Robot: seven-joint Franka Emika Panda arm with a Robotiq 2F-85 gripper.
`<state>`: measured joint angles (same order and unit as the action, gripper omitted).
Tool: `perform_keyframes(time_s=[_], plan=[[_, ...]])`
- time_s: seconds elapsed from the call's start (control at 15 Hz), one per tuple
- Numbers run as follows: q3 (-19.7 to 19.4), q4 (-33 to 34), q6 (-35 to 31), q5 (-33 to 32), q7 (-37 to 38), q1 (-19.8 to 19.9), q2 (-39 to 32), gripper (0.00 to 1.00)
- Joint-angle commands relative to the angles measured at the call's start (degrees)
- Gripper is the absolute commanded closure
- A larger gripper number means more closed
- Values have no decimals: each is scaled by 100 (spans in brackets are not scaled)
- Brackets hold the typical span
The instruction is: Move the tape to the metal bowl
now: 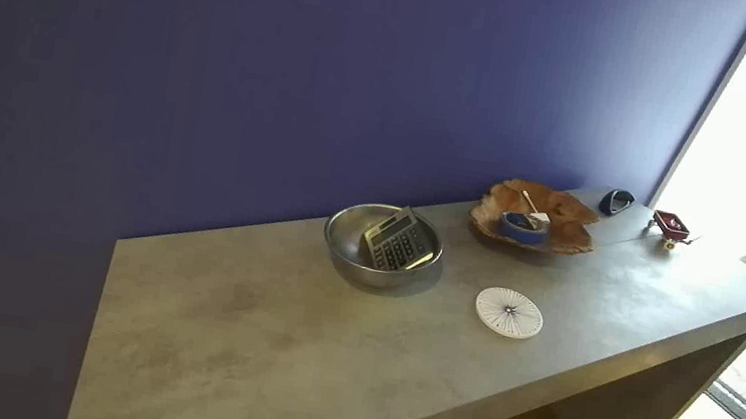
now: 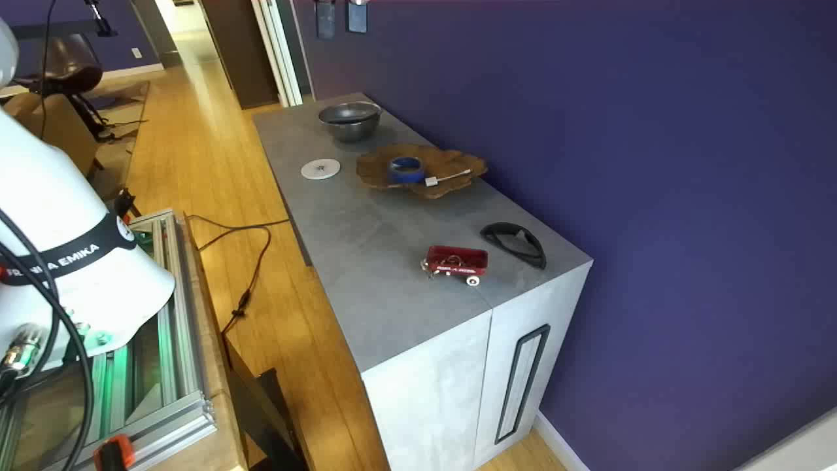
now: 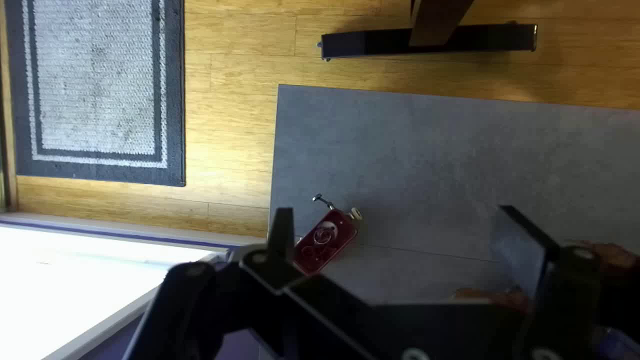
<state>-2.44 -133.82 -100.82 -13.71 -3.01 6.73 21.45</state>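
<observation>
Lying in dish (image 1: 569, 233): tape (image 1: 524, 236), axis prob. vert.

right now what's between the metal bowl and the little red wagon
The brown wooden dish, with the blue tape in it, lies between the metal bowl and the red wagon. Both exterior views show this.

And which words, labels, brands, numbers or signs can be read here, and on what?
"FRANKA EMIKA": black band on the robot arm, partly covered.
Red wagon: white side lettering, too small to read.
Calculator: key markings too small to read.
White disc: dark marks, no readable text.
</observation>
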Motion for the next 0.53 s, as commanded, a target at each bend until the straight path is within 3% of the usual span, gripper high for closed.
perform_keyframes(time_s=[0.0, 0.47], plan=[[-70, 9, 15, -21, 22, -80, -1, 0], [-37, 65, 108, 195, 120, -142, -93, 0]])
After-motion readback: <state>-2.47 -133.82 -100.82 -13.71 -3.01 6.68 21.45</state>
